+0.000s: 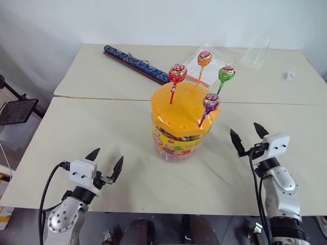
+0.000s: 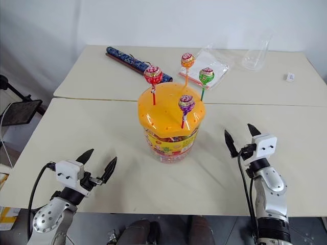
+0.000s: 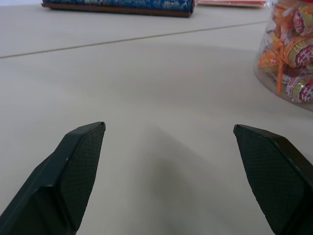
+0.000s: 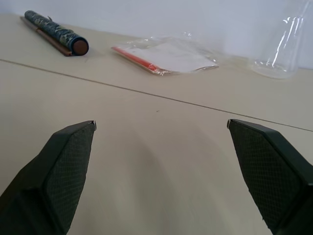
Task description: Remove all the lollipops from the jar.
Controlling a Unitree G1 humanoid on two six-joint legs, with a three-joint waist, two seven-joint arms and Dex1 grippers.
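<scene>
Beige tabletop [image 1: 76,132]: jar [image 1: 181,122] at centre, all four lollipops [image 1: 177,73] standing in its lid. None removed. Left claw [image 1: 106,163] and right claw [image 1: 249,137] spread, empty, near edge.

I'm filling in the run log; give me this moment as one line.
lollipops: four, all standing in jar lid | left gripper: open, empty, left of jar | right gripper: open, empty, right of jar | step: none pulled yet

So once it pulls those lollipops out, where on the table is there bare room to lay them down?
Bare tabletop lies between the big clear plastic jar with the orange domed lid and each open black gripper, left and right. Behind the jar it is crowded: long blue patterned tube, flat clear plastic bag, clear plastic cup.
</scene>
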